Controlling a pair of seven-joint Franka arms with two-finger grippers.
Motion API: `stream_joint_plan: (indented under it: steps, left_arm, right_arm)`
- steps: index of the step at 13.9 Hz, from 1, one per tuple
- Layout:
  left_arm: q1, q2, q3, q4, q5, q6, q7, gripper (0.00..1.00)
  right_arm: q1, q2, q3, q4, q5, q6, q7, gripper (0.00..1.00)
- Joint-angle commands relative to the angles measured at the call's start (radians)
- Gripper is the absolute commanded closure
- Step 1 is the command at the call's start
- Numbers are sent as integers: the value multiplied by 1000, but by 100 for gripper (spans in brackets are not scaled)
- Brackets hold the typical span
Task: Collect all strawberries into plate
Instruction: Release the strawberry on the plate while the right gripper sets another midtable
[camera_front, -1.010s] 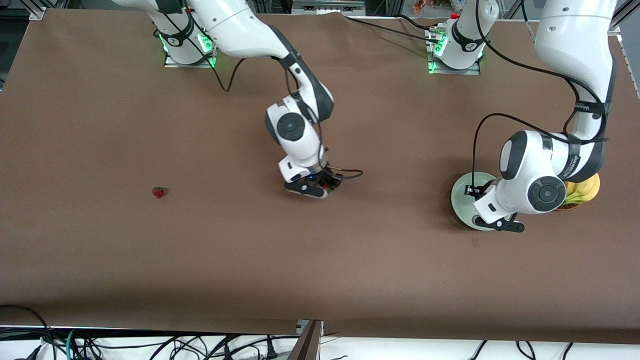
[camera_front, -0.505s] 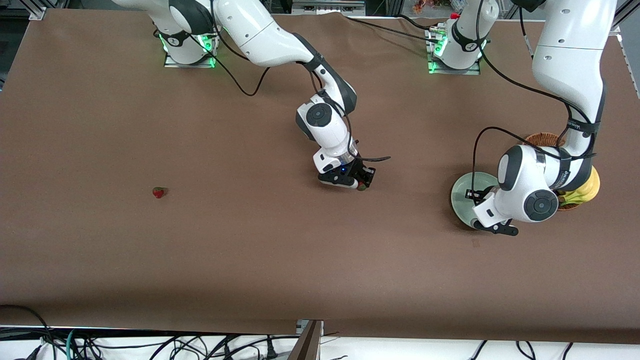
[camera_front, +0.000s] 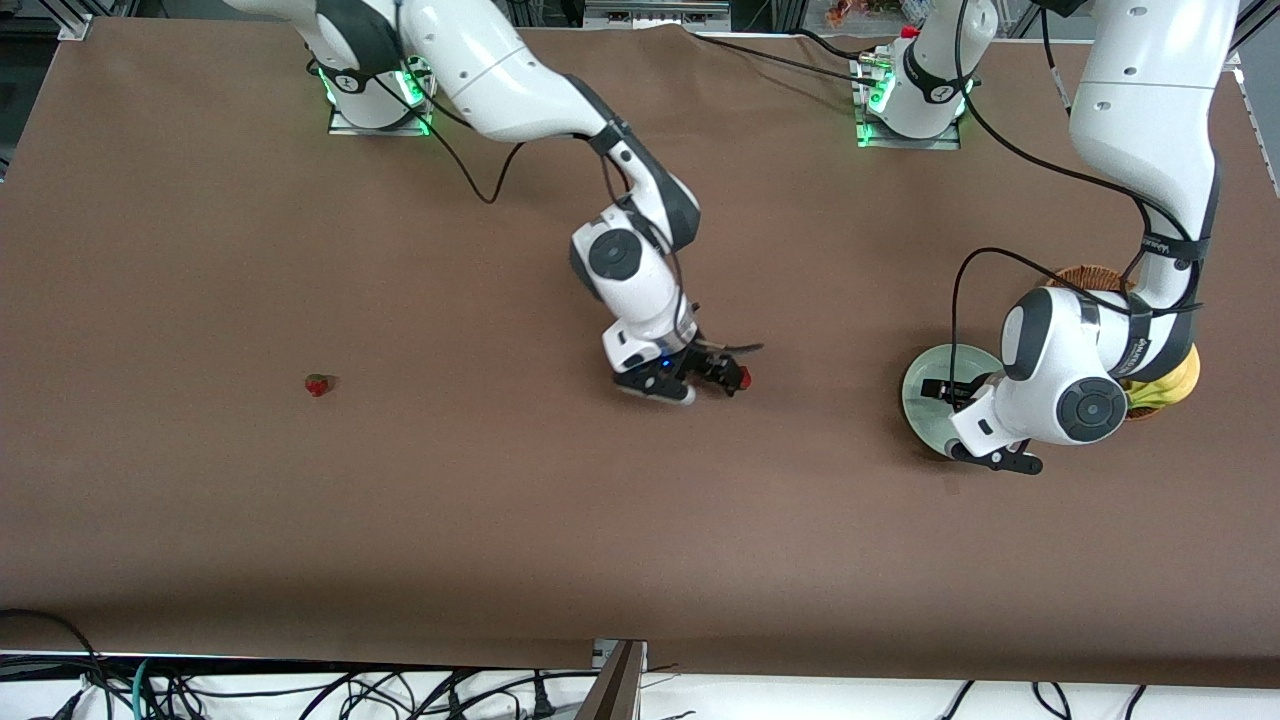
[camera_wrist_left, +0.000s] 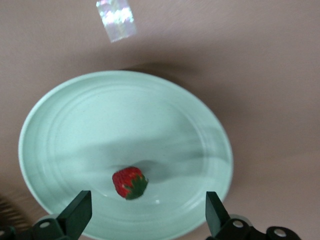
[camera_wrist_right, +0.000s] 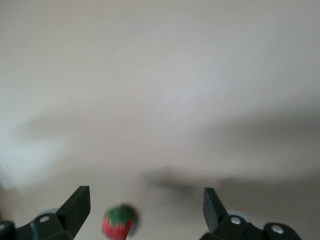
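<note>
- The tabletop is covered by a plain brown sheet, and both arm bases are mounted along its edge farthest from the front camera.
- The plate, round and pale mint green, is located at the left arm's end of the tabletop; much of it is hidden by the left arm in the front view. Its full rim is shown in the left wrist view.
- A wicker basket with yellow bananas is positioned just beside the plate and is largely covered by the left arm.
- The left claw is held over the plate with its fingers spread wide apart; nothing is held between them.
- The right claw is held low over the middle of the tabletop, well apart from the plate. Its fingers are spread wide apart and nothing is clamped.
- One strawberry is seen lying inside the plate, clear of the left claw's fingers.
- A second strawberry is seen between the parted right fingers, touching neither; it is also visible at the claw tip in the front view.
- A third strawberry lies alone on the tabletop toward the right arm's end, well apart from both claws.
</note>
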Motion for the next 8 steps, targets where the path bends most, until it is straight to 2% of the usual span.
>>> stream_joint_plan:
  steps: [1,4,6,8]
  left_arm:
    - [1,-73,-78,-8,-24,-41,4,0]
    - [-10,-71,-170,6,-96,-26,-111,0]
    - [-66,-47,-188,20,-96,36,-185,0]
    - [-158,-19,-187,17,-95,127,-293,0]
  right_arm:
    - [-133,-132,19,-26,11,-267,-233,0]
    - [-274,-206,-41,-37,8,-578,-443,0]
    - [-299,-206,-157,-48,-23,-769,-659,0]
    - [-299,-209,-281,-112,-34,-805,-898,0]
